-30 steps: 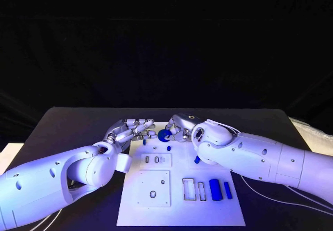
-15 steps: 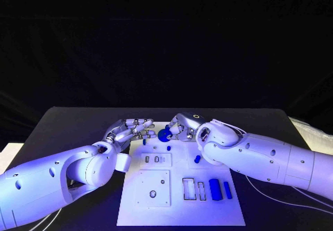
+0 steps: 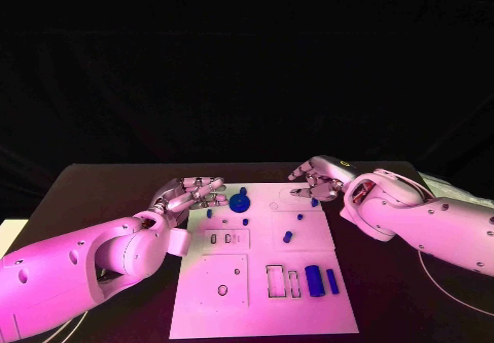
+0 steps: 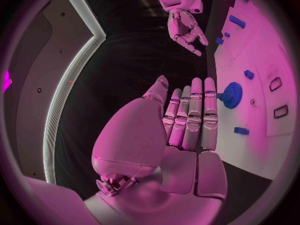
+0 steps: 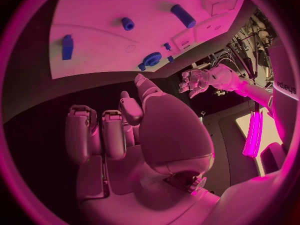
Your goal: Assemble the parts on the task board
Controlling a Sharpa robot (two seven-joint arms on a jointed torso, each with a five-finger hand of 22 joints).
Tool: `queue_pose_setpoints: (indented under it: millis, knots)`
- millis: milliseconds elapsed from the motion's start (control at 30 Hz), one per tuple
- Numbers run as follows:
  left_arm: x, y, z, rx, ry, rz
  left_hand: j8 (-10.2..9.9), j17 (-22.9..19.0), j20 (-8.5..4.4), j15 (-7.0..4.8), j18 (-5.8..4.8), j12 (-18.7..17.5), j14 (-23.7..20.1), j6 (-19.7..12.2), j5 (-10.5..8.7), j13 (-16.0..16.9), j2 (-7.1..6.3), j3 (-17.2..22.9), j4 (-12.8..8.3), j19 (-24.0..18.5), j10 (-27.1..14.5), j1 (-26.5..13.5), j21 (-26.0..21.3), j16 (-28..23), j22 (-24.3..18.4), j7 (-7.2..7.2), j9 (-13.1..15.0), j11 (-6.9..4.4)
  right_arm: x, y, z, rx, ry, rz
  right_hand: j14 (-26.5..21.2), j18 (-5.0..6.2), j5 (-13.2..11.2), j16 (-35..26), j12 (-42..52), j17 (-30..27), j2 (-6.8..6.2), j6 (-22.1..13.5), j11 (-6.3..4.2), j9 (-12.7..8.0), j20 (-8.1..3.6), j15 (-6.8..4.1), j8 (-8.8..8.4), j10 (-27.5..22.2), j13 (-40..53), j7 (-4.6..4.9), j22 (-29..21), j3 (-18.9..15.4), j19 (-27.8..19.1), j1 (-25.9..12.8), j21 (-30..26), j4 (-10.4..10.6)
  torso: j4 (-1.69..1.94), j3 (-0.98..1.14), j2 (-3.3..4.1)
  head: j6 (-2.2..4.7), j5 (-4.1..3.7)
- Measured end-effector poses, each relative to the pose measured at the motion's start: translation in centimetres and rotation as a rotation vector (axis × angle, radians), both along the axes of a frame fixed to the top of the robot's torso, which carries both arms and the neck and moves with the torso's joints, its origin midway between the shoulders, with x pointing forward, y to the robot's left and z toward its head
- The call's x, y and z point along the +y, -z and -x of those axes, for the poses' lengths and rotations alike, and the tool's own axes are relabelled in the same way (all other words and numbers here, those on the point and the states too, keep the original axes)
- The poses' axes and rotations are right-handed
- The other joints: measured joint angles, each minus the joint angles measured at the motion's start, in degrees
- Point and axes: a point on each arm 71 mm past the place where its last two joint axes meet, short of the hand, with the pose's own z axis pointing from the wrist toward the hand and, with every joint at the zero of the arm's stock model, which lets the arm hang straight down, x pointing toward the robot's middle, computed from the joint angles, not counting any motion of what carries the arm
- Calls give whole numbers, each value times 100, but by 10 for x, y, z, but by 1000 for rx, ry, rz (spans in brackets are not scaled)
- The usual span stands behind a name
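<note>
We see the board (image 3: 263, 300) lying mid-table (image 3: 93, 186), dark tabletop bare along both its long sides and beyond its far edge. Our left hand (image 3: 191, 193) hovers at the board's far left corner, fingers straight and side by side, holding nothing. Our right hand (image 3: 319, 180) hangs over the board's far right corner, fingers loosely curled and apart, also empty. Between them the blue gear (image 3: 239, 201) sits on the board's far end, clear of both hands, with small pegs (image 3: 287, 236) scattered nearer and two blue bars (image 3: 314, 281) lying flat beside the slots at the near right. A second ago our right hand was closed around the gear just beside the left hand; it has since let go and drawn back to the right, opening a wide gap over the far edge, while the left hand has stayed put.
</note>
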Motion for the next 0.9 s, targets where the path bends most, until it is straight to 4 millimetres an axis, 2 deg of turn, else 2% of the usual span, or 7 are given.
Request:
queue_pose_setpoints:
  millis: [100,333,467,633,700,900]
  knots:
    - [1,0,0,1,-2,-1,0,5,0,0,-1,0,0,0,0,0,0,0,0,0,0,0,0,0,0,0,0,0,-21,0,0,8,-6,-26,0,0,0,0,0,0,-12,0,0,0,0,0,0,0,1,0,0,-17,0,14,0,-31,-47,18,-20,0,-13]
    - [1,2,-1,3,-4,-3,0,5,0,0,0,0,0,0,0,0,0,0,0,0,0,0,0,0,0,0,0,0,-55,4,-4,28,2,-47,0,0,-1,-1,0,-1,-73,0,0,-1,0,0,0,0,1,0,0,-39,0,72,0,-86,-116,71,-55,30,-101]
    - [0,3,-1,5,-3,-2,0,5,0,0,0,0,0,0,0,0,0,0,0,0,0,0,-12,0,0,0,0,0,-67,13,-6,51,18,-50,0,0,-63,-1,0,-1,-73,-14,0,-8,0,0,0,0,-3,13,-1,-56,0,72,0,-102,-135,100,-62,37,-120]
    - [0,5,-1,7,-4,-3,0,4,0,0,0,0,0,0,0,0,0,0,0,0,0,0,-21,0,0,0,0,0,-69,23,-10,76,22,-48,0,0,-101,-1,-48,-1,-73,-60,0,-18,0,0,0,-1,-44,55,-1,-73,0,72,0,-119,-144,132,-59,29,-124]
    - [0,5,-1,8,-5,-4,0,4,0,0,0,0,0,0,0,0,0,0,0,0,0,0,-21,0,1,0,0,0,-68,28,-12,83,23,-45,0,0,-101,-1,-48,-1,-73,-83,20,-18,0,0,0,-20,-54,37,-1,-73,0,72,0,-118,-148,146,-55,27,-124]
    - [1,6,-1,9,-6,-4,0,4,0,0,-1,0,0,0,0,0,0,0,0,0,0,0,-21,0,1,0,0,0,-68,37,-16,99,28,-32,0,1,-101,-2,-70,-2,-73,-104,22,-25,0,0,0,-23,-61,59,-2,-88,0,72,0,-134,-146,154,-48,7,-129]
